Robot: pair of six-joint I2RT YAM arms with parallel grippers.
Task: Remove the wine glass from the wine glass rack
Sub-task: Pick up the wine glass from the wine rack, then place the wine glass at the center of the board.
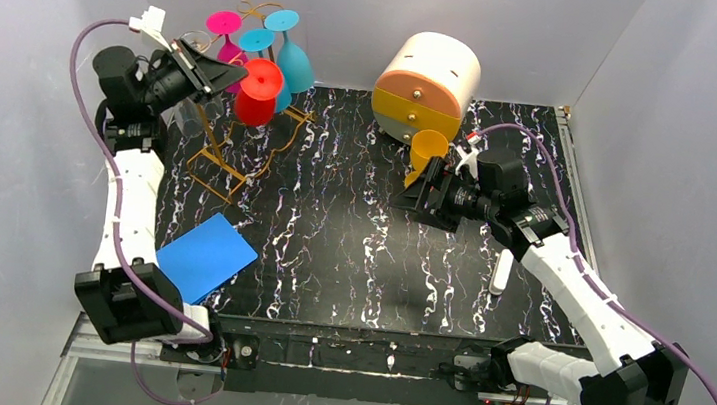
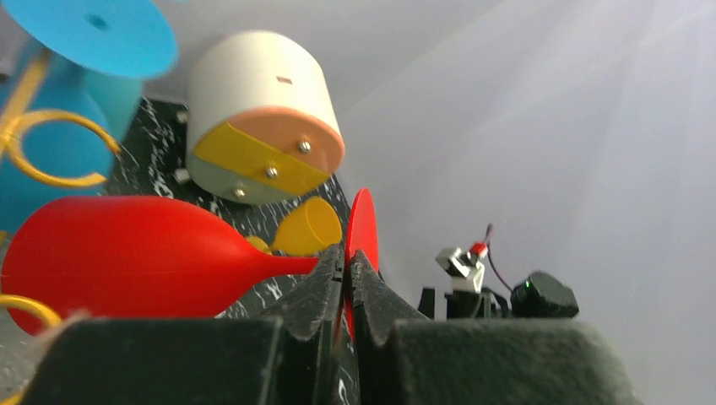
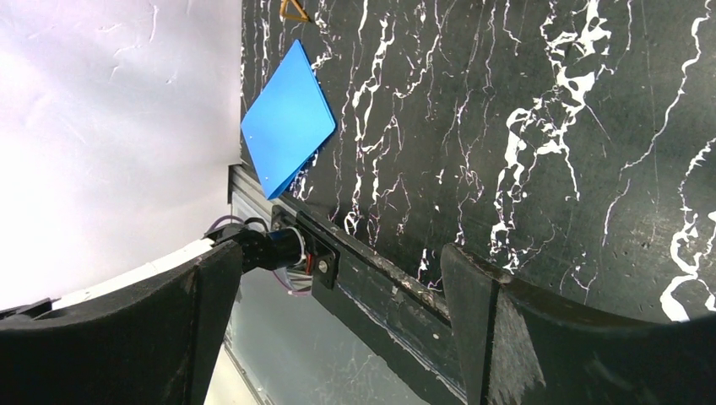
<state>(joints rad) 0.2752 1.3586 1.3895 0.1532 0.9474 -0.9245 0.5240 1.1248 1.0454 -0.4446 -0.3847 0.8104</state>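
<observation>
Above the black marbled table (image 1: 349,252), far left, my left gripper (image 2: 346,268) clamps the red wine glass (image 2: 127,253) by its stem; my right gripper (image 3: 338,266) stands wide, empty.

Soft, even light all round, shadows faint. In the left wrist view glare washes out the wall (image 2: 608,101) at upper right; the near fingers (image 2: 308,295) and turquoise glass foot (image 2: 93,34) blur.

The red wine glass (image 2: 127,253) hangs upside down, its thin stem clamped in the left gripper (image 2: 346,263) — bowl below the jaws, round foot just past them. The wine glass rack (image 1: 212,139) — thin gold wire — stands upright below the jaws.
</observation>
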